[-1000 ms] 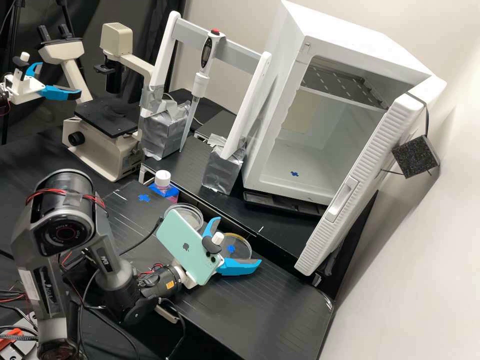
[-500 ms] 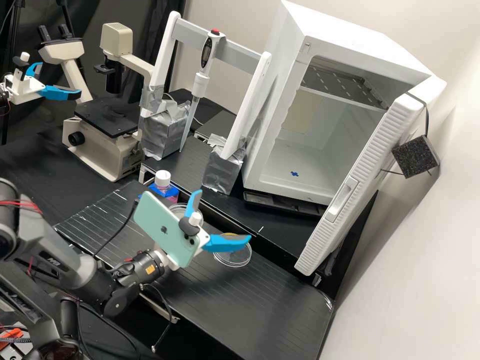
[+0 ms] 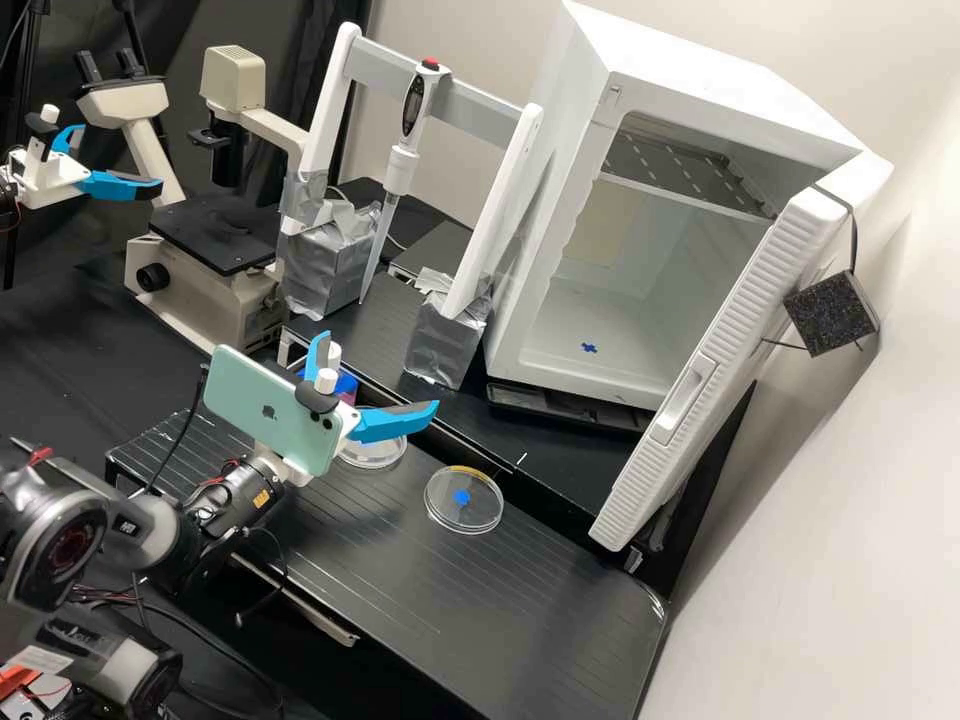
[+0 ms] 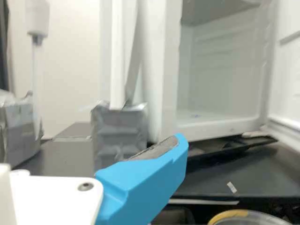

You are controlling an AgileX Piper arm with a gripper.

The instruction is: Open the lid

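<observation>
Across black laboratory bench (image 3: 540, 590), am seeing at left one beige microscope (image 3: 205, 290). Next, am finding gripper (image 3: 380, 370), blue fingers released, wide apart, nothing between. Behind it, partly hidden, am noticing white-capped bottle (image 3: 335, 353) and clear petri dish (image 3: 375, 455). More right, am seeing blue-marked petri dish (image 3: 480, 508), then open white cabinet (image 3: 545, 350).

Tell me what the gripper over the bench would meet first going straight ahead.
The gripper would probably meet the silver-taped block at the foot of the white post nearest the open fridge; height and depth are unclear.
</observation>
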